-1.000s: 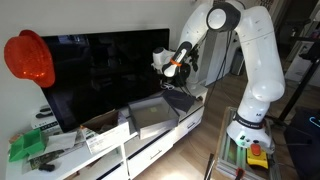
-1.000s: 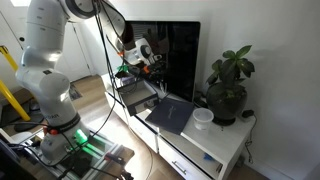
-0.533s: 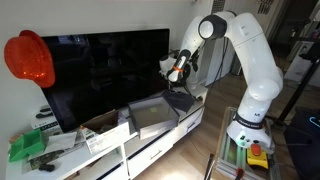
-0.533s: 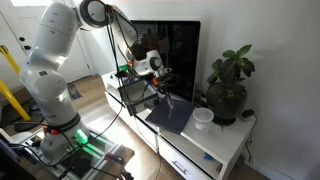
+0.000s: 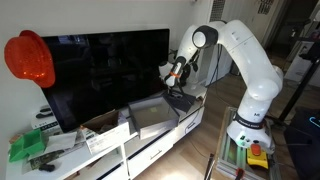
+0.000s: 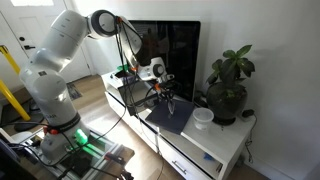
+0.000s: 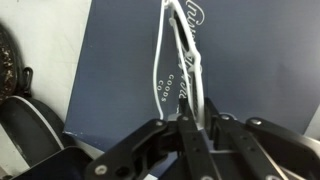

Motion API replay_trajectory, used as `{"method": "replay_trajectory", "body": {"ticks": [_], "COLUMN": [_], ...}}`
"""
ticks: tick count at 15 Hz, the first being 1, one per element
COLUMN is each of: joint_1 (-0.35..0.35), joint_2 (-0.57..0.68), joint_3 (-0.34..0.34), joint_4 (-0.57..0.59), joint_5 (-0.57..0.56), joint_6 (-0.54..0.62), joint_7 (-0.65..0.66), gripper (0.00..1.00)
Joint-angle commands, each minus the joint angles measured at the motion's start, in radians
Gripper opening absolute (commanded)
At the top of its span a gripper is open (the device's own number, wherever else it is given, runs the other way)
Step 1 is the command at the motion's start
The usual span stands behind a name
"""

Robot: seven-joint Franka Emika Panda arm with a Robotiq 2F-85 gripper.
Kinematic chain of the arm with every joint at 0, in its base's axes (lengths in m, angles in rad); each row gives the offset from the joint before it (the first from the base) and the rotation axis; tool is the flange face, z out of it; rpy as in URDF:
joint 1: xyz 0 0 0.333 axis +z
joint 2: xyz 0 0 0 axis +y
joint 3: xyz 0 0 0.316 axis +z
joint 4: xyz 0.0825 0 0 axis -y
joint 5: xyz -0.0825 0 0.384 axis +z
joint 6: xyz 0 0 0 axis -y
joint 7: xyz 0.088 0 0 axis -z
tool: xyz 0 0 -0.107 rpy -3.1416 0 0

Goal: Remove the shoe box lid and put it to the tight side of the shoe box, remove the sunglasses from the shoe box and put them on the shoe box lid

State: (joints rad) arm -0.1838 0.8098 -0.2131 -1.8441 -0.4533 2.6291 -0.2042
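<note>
The shoe box (image 5: 153, 118) stands open on the white TV bench, pale grey inside; it also shows in an exterior view (image 6: 133, 93). The dark shoe box lid (image 5: 184, 101) lies flat beside it, also seen in an exterior view (image 6: 172, 118) and filling the wrist view (image 7: 120, 60). My gripper (image 5: 172, 80) hangs just above the lid in both exterior views (image 6: 165, 93). In the wrist view its jaws (image 7: 190, 125) are shut on the white-framed sunglasses (image 7: 180, 65), which hang down over the lid.
A large black TV (image 5: 100, 65) stands behind the box. A red hat (image 5: 29, 58) hangs at the far end and a tan carton (image 5: 105, 130) sits beside the box. A potted plant (image 6: 229, 85) and a white bowl (image 6: 204, 117) stand past the lid.
My gripper has carried the sunglasses from above the shoe box sideways and down, over the lid.
</note>
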Motion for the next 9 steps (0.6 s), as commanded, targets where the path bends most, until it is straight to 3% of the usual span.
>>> {"method": "replay_trajectory", "body": {"ticks": [1, 9], "joint_1": [-0.016, 0.001], "joint_2": [0.058, -0.022], "joint_3": [0.013, -0.012], "joint_4": [0.085, 0.122], "joint_5": [0.054, 0.054], "joint_6": [-0.02, -0.023], "joint_7": [-0.025, -0.025], "gripper": [0.42, 0.96]}}
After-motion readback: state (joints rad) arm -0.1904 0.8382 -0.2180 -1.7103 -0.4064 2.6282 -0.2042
